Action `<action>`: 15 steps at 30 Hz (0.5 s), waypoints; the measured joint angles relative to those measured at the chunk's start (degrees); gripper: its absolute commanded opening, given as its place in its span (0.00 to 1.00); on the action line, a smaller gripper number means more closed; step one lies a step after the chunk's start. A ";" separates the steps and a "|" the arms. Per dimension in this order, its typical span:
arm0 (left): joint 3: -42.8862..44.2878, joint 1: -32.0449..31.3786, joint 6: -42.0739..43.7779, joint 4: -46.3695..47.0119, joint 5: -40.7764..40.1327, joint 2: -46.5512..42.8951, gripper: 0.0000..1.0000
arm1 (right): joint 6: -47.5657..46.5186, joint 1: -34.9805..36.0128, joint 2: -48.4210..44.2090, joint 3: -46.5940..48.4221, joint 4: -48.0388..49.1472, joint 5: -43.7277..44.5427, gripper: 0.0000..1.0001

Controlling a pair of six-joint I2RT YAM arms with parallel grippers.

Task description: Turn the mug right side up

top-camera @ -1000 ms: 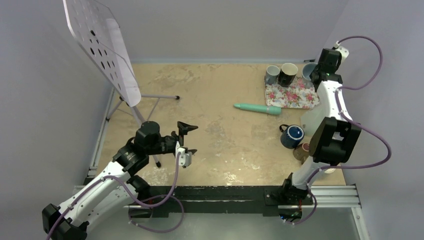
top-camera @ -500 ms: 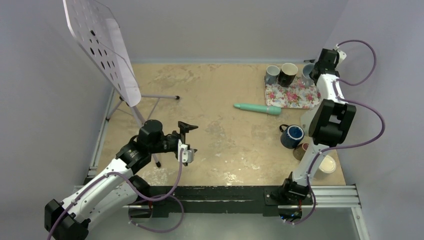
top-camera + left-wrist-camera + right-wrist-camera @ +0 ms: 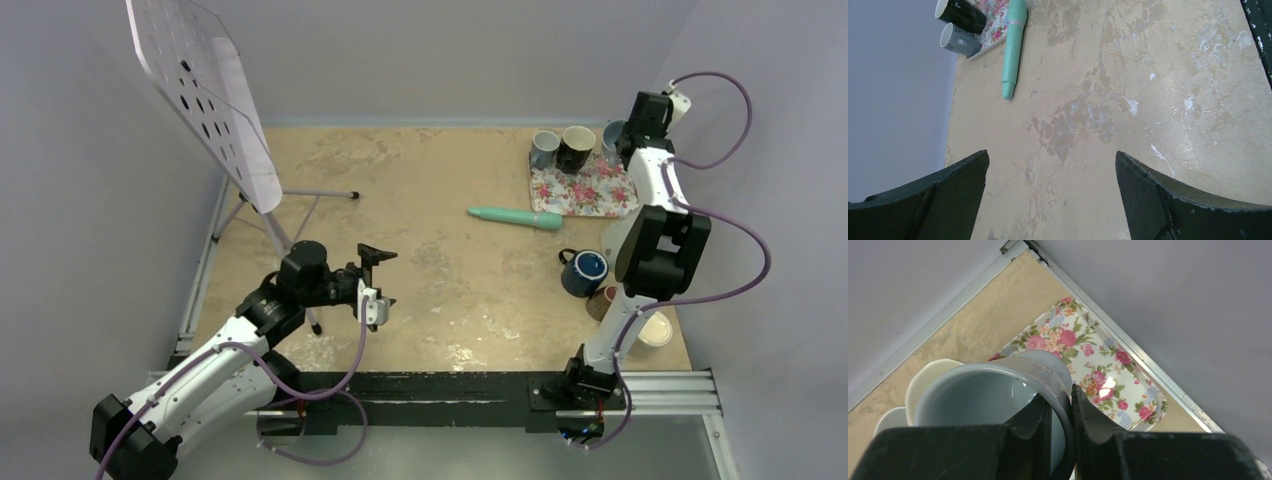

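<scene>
The right jaws are clamped on the rim of the pale blue mug point(image 3: 993, 400) — one inside its mouth, one outside its wall — at the far right of the bench point(image 3: 450, 190), over the far right end of the flowered tray point(image 3: 1098, 375); I cannot tell whether the mug touches the tray. A grey mug point(image 3: 544, 148) and a black mug point(image 3: 577, 147) stand by the tray's far left corner. The left jaws are spread wide and grip nothing, above the bench at the near left.
</scene>
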 measured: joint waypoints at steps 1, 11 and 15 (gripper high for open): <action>-0.09 0.00 -0.04 0.02 0.02 0.00 1.00 | 0.00 0.63 -0.74 -0.44 -0.09 0.33 0.00; -0.63 0.00 -0.07 1.22 0.37 -0.17 1.00 | 4.46 1.27 1.33 0.48 0.83 0.83 0.00; -0.66 0.00 -0.11 1.31 0.39 -0.55 1.00 | 7.54 -0.35 3.96 1.84 0.42 0.79 0.00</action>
